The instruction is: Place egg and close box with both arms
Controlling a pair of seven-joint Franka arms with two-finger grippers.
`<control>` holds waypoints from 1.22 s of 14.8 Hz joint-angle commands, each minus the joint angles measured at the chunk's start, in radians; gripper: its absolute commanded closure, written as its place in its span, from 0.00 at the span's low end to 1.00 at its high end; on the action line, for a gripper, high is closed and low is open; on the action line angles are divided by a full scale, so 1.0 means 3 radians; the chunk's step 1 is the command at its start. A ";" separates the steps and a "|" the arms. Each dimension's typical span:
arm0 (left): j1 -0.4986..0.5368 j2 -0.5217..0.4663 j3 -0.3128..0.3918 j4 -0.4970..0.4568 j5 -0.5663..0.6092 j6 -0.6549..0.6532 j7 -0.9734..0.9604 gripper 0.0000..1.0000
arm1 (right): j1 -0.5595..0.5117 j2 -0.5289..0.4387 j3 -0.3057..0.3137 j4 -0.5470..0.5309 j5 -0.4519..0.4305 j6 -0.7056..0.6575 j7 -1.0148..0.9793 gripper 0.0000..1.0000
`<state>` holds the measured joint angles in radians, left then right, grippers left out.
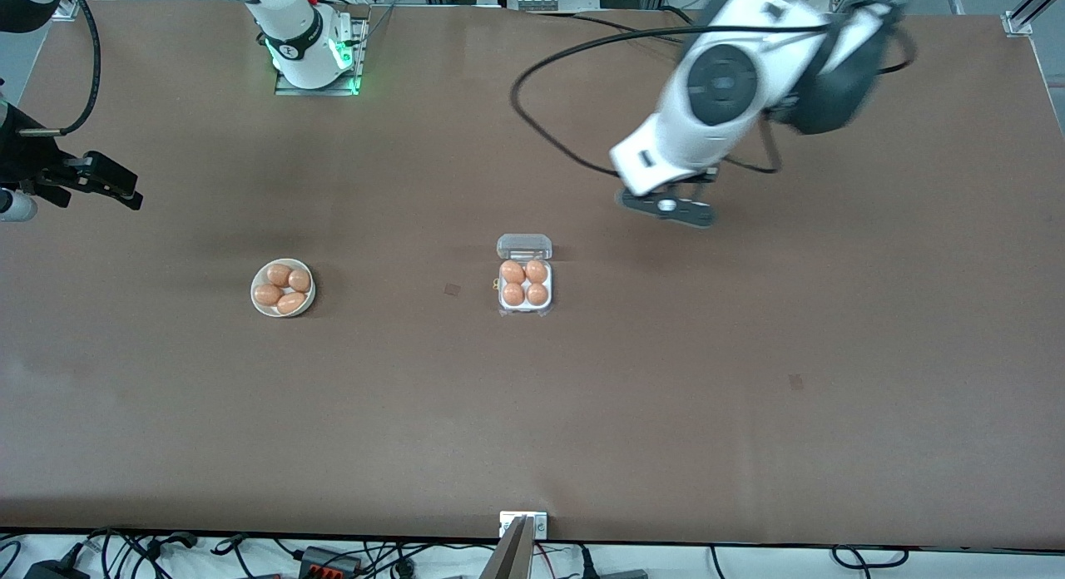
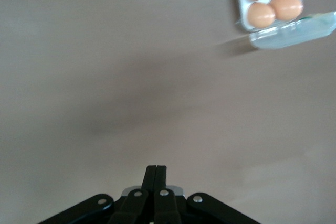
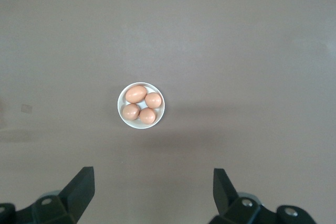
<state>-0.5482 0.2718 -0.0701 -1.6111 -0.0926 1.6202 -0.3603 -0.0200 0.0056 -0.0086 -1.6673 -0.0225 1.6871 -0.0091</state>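
The box [image 1: 524, 296] is a small white carton near the table's middle, with an egg [image 1: 512, 272] in every cell. Its clear lid [image 1: 524, 246] stands open on the side toward the robots' bases. The box also shows in the left wrist view [image 2: 241, 3], with its lid [image 2: 294, 32]. My left gripper [image 1: 666, 206] is shut and empty [image 2: 156, 169], up over bare table toward the left arm's end from the box. My right gripper [image 1: 125, 192] is open and empty [image 3: 153, 179], high over the right arm's end of the table.
A round white bowl [image 1: 260, 303] with several brown eggs [image 1: 279, 274] sits toward the right arm's end from the box, and shows in the right wrist view [image 3: 122, 114]. A black cable [image 1: 532, 121] loops over the table beside the left arm.
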 commanded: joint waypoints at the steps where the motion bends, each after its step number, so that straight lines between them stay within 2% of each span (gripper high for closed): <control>1: -0.0467 0.0320 0.0050 0.0012 0.0058 0.0437 -0.0591 0.99 | -0.0035 -0.0065 0.0034 -0.0021 -0.0022 -0.0106 -0.0046 0.00; 4: -0.0698 0.0653 0.0050 0.0012 0.0109 0.0964 -0.1038 0.99 | -0.0035 -0.0065 0.0049 0.0071 -0.0027 -0.0275 -0.0057 0.00; 11: -0.0796 0.1088 0.0050 0.0017 0.0247 0.1848 -0.1182 0.99 | -0.0035 -0.0055 0.0044 0.0066 -0.0007 -0.0255 -0.0052 0.00; 16: -0.0776 0.1298 0.0121 0.0058 0.0268 0.2595 -0.1167 0.99 | -0.0041 -0.0060 0.0034 0.0056 -0.0007 -0.0239 -0.0052 0.00; 18: -0.0709 0.1252 0.0167 0.0063 0.0298 0.2612 -0.1136 0.98 | -0.0035 -0.0029 0.0039 0.0051 -0.0007 -0.0229 -0.0052 0.00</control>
<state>-0.7715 0.6520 -0.0396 -1.6171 -0.0339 2.3990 -0.6971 -0.0203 -0.0031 -0.0065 -1.6489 -0.0224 1.6206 -0.0097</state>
